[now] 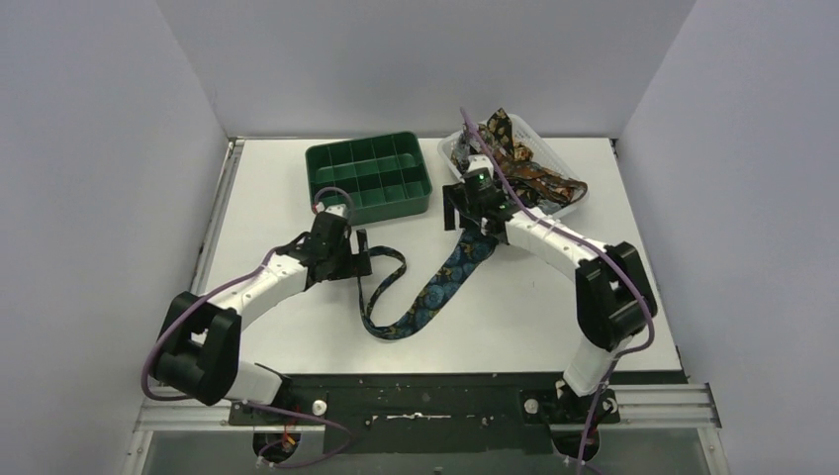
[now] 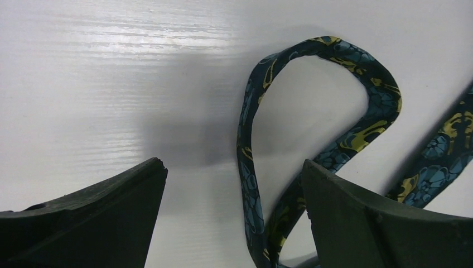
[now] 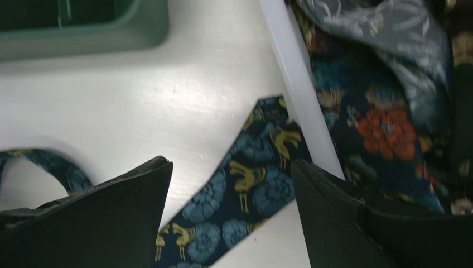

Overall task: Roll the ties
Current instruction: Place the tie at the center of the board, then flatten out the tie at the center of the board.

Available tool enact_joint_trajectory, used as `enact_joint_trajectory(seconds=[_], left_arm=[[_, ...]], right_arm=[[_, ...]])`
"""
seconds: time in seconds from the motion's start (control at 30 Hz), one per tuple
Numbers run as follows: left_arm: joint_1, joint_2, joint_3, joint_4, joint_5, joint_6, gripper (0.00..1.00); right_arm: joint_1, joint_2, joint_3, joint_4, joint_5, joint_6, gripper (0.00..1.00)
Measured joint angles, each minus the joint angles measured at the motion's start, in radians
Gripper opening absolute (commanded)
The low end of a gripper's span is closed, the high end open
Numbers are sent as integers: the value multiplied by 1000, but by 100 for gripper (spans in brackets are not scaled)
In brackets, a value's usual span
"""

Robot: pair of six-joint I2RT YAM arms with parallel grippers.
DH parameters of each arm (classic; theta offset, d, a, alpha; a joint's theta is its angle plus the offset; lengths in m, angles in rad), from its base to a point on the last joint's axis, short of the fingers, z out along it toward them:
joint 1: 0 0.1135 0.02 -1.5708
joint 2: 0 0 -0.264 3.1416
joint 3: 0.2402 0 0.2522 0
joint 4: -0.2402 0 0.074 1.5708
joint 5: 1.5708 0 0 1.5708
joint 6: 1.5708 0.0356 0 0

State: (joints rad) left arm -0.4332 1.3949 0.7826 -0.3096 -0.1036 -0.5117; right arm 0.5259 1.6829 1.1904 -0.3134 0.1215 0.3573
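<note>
Nothing is rolled: one tie point(image 1: 427, 289) is laid flat, others are left in the basket point(image 3: 298, 89). The left gripper point(image 1: 362, 253) and right gripper point(image 1: 465, 220) are held apart.

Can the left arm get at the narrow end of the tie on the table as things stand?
Likely yes: the left gripper is low over the table, jaws open, with the narrow stretch of the tie lying between them; nothing covers it.
</note>
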Motion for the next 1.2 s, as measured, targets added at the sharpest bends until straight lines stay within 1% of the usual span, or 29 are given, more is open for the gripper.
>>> enact_joint_trajectory(seconds=[0.1, 0.2, 0.33, 0.43, 0.5, 0.6, 0.7, 0.87, 0.97, 1.07, 1.2], left_arm=[[0, 39, 16, -3, -14, 16, 87], [0, 63, 30, -4, -25, 29, 85], [0, 93, 53, -7, -34, 56, 85], [0, 111, 60, -8, -39, 72, 83], [0, 129, 67, -9, -39, 80, 80], [0, 156, 84, -8, -27, 93, 78], [0, 183, 103, -8, -19, 110, 78], [-6, 224, 153, -21, -27, 145, 80], [-10, 228, 181, -34, -39, 173, 80], [-18, 228, 206, -35, -41, 215, 79], [-45, 257, 244, -39, -43, 275, 71]], right_arm=[[-13, 103, 117, 19, -2, -21, 81], [-28, 195, 193, 26, -6, -23, 81], [-88, 252, 207, 17, -9, -20, 82], [-174, 253, 207, 8, -14, -23, 82], [-238, 251, 207, -3, -26, -28, 82], [-289, 239, 185, 0, -56, -36, 82], [-266, 209, 144, -8, -74, -37, 83], [-127, 201, 135, -18, -78, -38, 83], [-77, 201, 135, -19, -77, -34, 83], [-75, 201, 134, -24, -65, -32, 83], [-92, 201, 133, -32, -39, -31, 83]])
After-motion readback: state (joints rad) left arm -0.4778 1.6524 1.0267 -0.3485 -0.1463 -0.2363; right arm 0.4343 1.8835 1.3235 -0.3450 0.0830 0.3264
